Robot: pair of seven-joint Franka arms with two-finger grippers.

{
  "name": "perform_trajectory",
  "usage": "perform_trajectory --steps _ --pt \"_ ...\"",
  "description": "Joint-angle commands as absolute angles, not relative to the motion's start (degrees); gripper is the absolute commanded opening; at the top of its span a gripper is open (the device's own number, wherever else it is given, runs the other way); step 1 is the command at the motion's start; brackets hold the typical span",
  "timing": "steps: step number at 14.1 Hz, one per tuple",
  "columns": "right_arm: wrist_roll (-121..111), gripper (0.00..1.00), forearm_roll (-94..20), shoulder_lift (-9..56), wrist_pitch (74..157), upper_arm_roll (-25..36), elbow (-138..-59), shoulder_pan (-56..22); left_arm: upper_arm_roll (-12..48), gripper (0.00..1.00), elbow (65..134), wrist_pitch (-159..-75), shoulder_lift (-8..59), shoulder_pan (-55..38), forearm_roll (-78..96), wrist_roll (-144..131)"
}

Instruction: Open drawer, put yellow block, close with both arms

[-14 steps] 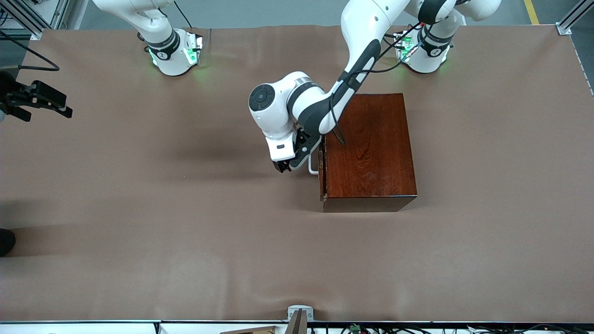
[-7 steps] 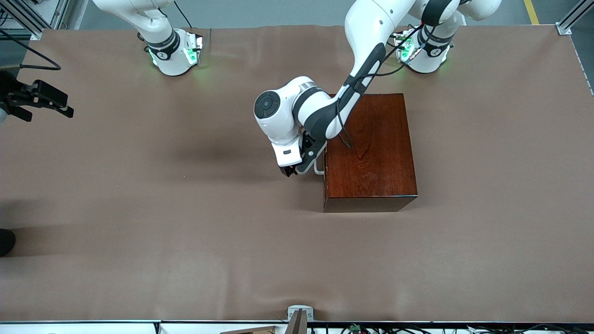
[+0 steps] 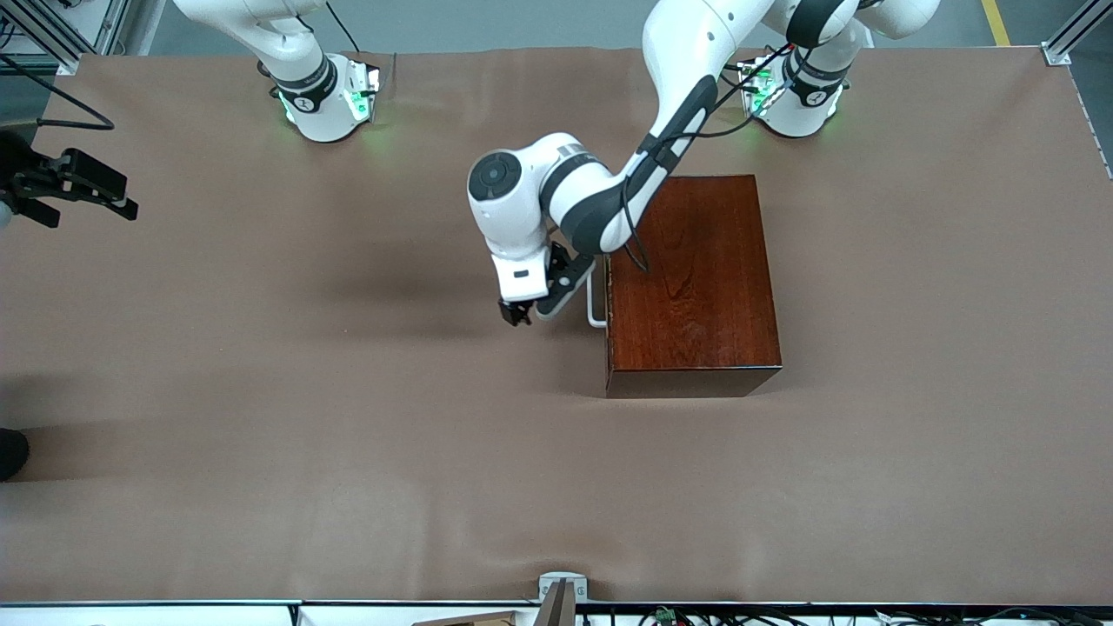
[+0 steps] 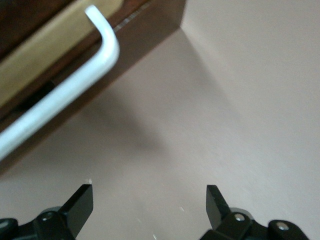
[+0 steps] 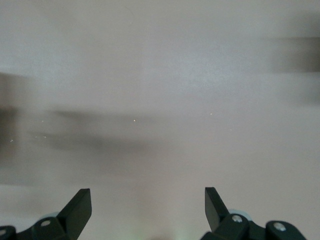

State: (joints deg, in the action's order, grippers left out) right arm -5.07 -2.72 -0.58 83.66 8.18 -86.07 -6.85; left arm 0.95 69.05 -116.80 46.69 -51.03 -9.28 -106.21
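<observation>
The dark reddish-brown wooden box (image 3: 696, 278) stands on the table near the left arm's base. Its drawer is pushed in, and only the white bar handle (image 3: 595, 304) sticks out on the side toward the right arm's end. In the left wrist view the handle (image 4: 65, 95) crosses the pale drawer front (image 4: 45, 55). My left gripper (image 3: 515, 315) is open and empty, just off the handle and not touching it; it also shows in the left wrist view (image 4: 150, 192). My right gripper (image 3: 87, 196) waits open and empty over the table's edge at the right arm's end; it also shows in the right wrist view (image 5: 148, 195). The yellow block is out of view.
The brown table cover (image 3: 348, 417) lies bare around the box. A metal bracket (image 3: 561, 587) sits at the table edge nearest the front camera.
The drawer, slightly open a second ago, was pushed shut by my left gripper. The left gripper has since drawn back off the handle toward the right arm's end. The right arm has not moved.
</observation>
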Motion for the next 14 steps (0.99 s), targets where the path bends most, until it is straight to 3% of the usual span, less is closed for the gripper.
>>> perform_trajectory --steps 1,6,9,14 --pt "-5.3 1.0 -2.0 -0.3 82.8 3.5 -85.0 -1.8 1.6 1.0 68.1 -117.5 43.2 -49.9 -8.4 -106.2" --pt "-5.6 1.0 -2.0 -0.2 82.4 3.4 -85.0 -1.5 1.3 1.0 70.5 -115.8 30.3 -42.6 -6.2 -95.5" --pt "-5.6 1.0 -1.9 -0.2 82.4 3.4 -85.1 -1.5 1.3 1.0 71.1 -108.0 23.2 -35.4 -1.2 -83.1" --pt "-5.4 1.0 -1.9 -0.1 82.4 3.4 -85.2 -1.3 1.3 1.0 78.7 -104.3 13.5 -24.3 0.2 -64.9"
